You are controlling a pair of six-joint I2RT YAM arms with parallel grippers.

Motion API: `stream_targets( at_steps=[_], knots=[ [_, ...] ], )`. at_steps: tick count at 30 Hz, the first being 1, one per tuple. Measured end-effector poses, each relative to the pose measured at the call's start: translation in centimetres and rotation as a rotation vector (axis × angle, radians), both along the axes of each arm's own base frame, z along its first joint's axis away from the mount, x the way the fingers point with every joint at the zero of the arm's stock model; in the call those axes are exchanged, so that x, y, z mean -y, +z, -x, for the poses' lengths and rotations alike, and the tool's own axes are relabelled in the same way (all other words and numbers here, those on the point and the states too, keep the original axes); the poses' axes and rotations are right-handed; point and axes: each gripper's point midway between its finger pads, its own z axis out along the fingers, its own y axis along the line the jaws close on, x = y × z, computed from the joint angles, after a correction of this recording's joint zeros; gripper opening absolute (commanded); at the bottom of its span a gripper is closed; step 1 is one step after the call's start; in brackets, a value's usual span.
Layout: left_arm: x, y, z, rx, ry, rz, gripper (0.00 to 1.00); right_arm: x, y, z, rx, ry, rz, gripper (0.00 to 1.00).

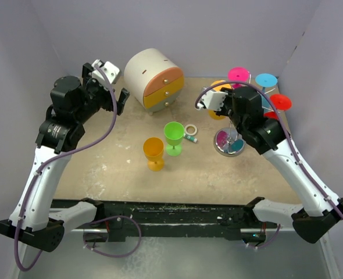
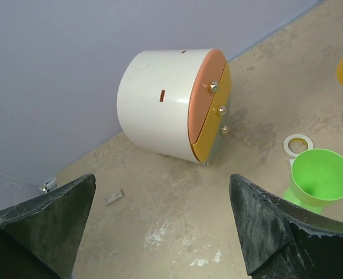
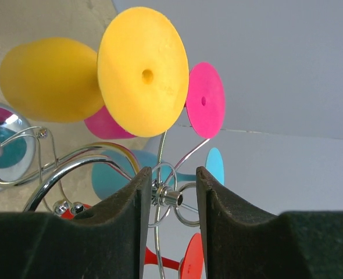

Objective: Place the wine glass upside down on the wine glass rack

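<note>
R gripper (image 3: 170, 172): we see the fingers (image 3: 122, 215) parted by a narrow gap only, nothing clamped. The wine glass rack (image 3: 72, 168) fills the wrist view just beyond them; its chrome hub (image 3: 170, 199) shows inside the gap, but we can't tell whether either pad touches it.

Yellow wine glass (image 3: 142, 81) sits above the fingertips, clear of both. Foot faces the cam, bowl points toward the rack's disc base (image 3: 2, 125), i.e. upside down. Stem is hidden behind the foot, so we can't see which scroll arm carries it. A pink glass (image 3: 205, 100), cyan glass (image 3: 215, 165) and red glass (image 3: 192, 258) hang on the same rack, feet up.

L gripper (image 2: 163, 180): fingers (image 2: 67, 209) spread wide, holding nothing, up off the table (image 1: 113, 157) at the far left. It points at the round drawer unit (image 2: 165, 104), well apart from it.

On the table mid-field we note a green glass (image 2: 322, 174) and an orange glass (image 1: 154, 152), both upright, side by side. Tape roll (image 2: 298, 142) lies just beyond the green one
</note>
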Motion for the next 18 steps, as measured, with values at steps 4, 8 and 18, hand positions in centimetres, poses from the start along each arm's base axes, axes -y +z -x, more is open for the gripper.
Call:
stream_targets(
  at_steps=[4, 8, 18],
  knots=[
    [0.5, -1.5, 0.0, -0.030, -0.031, -0.017, 0.99, 0.4, 0.0, 0.4, -0.007, -0.009, 0.003, 0.42],
    [1.6, -3.1, 0.3, -0.060, -0.102, -0.028, 0.99, 0.9, 0.1, 1.1, -0.010, -0.020, -0.004, 0.44],
    [6.7, -9.5, 2.9, -0.236, -0.413, -0.062, 0.92, 0.6, 4.1, 3.0, 0.028, 0.045, -0.179, 0.50]
  ],
)
